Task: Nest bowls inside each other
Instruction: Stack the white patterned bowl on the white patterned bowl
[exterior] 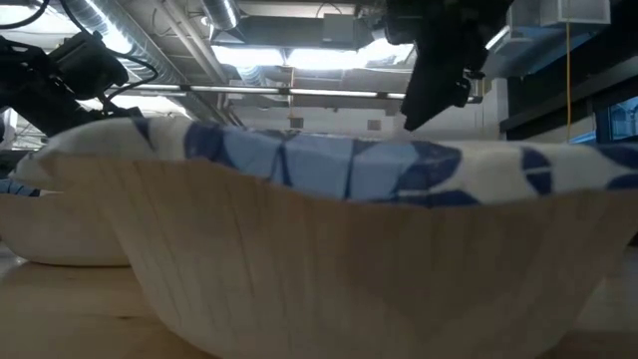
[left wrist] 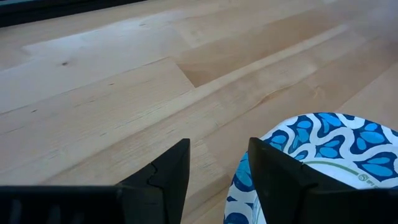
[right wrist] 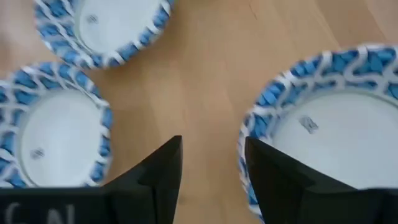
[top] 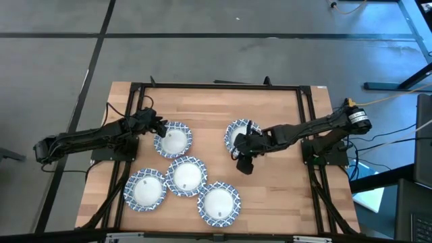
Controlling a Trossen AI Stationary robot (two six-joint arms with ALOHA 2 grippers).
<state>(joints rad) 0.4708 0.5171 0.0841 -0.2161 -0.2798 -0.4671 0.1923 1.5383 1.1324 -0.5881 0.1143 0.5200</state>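
Five bowls with white insides and blue-and-white rims stand on the wooden table (top: 283, 196). One bowl (top: 173, 140) is at the left, three more (top: 186, 175) (top: 145, 189) (top: 219, 202) crowd the near middle, and one (top: 236, 131) stands farther right. My left gripper (top: 158, 126) (left wrist: 217, 168) is open at the left bowl's far-left rim (left wrist: 323, 143). My right gripper (top: 245, 166) (right wrist: 211, 162) is open just near-side of the right bowl (right wrist: 329, 124), above bare table. Only its dark body (exterior: 439, 70) shows in the low view. My left gripper stands with one finger (left wrist: 280, 174) over the left bowl's rim (left wrist: 239, 186) and the other finger outside it, slanting down from the table's left. I cannot tell whether either finger touches the rim. The bowl rests flat on the table.
A black frame (top: 216, 86) runs round the table's edge. The near bowl (exterior: 349, 229) fills the low view. Bare wood lies at the far middle and the near right. Cables and a stand are on the floor to the right.
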